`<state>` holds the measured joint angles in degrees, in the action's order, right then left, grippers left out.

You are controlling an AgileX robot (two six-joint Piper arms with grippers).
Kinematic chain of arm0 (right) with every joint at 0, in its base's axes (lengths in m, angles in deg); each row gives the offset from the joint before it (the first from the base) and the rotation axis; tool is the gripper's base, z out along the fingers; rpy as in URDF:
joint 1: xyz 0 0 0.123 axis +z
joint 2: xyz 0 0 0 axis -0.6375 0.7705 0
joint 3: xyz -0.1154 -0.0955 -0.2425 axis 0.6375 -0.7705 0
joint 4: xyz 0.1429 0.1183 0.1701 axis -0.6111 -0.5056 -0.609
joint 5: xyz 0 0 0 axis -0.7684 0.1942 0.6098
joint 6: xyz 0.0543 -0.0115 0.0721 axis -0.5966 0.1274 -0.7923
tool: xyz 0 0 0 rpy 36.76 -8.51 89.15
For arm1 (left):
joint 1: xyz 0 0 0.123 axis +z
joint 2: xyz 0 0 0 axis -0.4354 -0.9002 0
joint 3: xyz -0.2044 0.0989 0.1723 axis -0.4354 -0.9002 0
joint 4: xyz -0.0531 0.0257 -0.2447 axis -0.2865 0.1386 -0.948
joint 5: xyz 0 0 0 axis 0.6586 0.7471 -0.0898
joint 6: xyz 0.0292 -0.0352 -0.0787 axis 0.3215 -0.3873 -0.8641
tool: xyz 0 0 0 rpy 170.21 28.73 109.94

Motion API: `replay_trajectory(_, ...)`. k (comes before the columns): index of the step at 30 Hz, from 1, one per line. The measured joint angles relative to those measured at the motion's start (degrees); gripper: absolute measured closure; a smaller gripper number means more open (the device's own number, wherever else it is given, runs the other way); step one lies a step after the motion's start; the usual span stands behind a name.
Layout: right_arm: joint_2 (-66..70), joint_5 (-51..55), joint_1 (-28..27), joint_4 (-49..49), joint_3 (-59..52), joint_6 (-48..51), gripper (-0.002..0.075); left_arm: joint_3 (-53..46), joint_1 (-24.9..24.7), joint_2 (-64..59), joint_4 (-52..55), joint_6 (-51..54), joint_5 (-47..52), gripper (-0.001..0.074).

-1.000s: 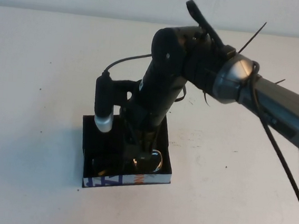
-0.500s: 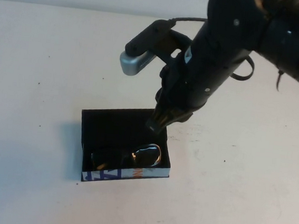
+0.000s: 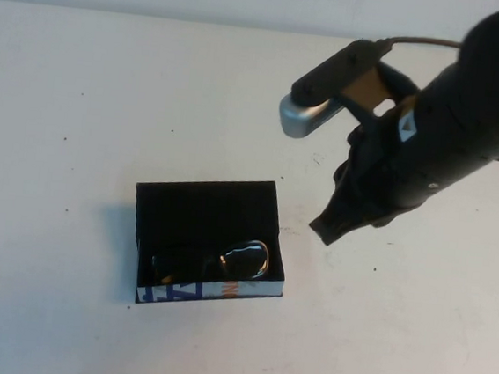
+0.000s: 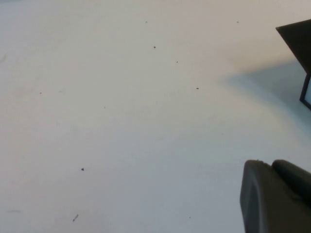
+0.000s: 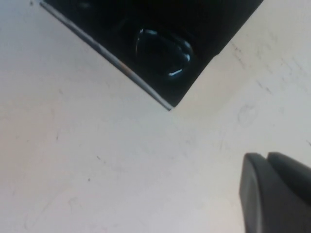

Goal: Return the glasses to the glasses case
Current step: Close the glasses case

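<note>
The glasses case [image 3: 206,291], an open black box with a white printed front panel, lies left of the table's middle. The dark glasses [image 3: 244,259] lie inside it, one shiny lens at its front right corner. My right gripper [image 3: 327,231] hangs shut and empty above the table, just right of the case and apart from it. In the right wrist view the lens of the glasses [image 5: 163,53] shows inside the case [image 5: 121,68], and the shut right gripper [image 5: 267,156] is off to one side. My left gripper [image 4: 272,165] is shut over bare table, with a case corner [image 4: 297,39] far off.
The white table [image 3: 82,91] carries a few small dark specks. The right arm with its silver wrist camera [image 3: 309,118] fills the upper right of the high view. The left arm does not show in the high view.
The right gripper let go of the glasses in the case, shut, then rose and drew back to the right. The glasses stay in the case.
</note>
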<state>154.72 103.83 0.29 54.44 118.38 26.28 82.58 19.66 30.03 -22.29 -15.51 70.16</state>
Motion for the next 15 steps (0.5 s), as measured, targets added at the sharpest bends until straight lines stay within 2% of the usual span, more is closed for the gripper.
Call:
replay_trajectory(7,-7.12,-7.48,-0.91,-1.48,-3.67,-0.22,0.0737,0.0,0.0,0.0,0.0,0.0,0.0,0.0736)
replay_trajectory(15,-7.65,-5.84,-0.91,-2.45,-4.04,-0.22,0.0737,0.0,0.0,0.0,0.85,1.37,-0.81,0.0736)
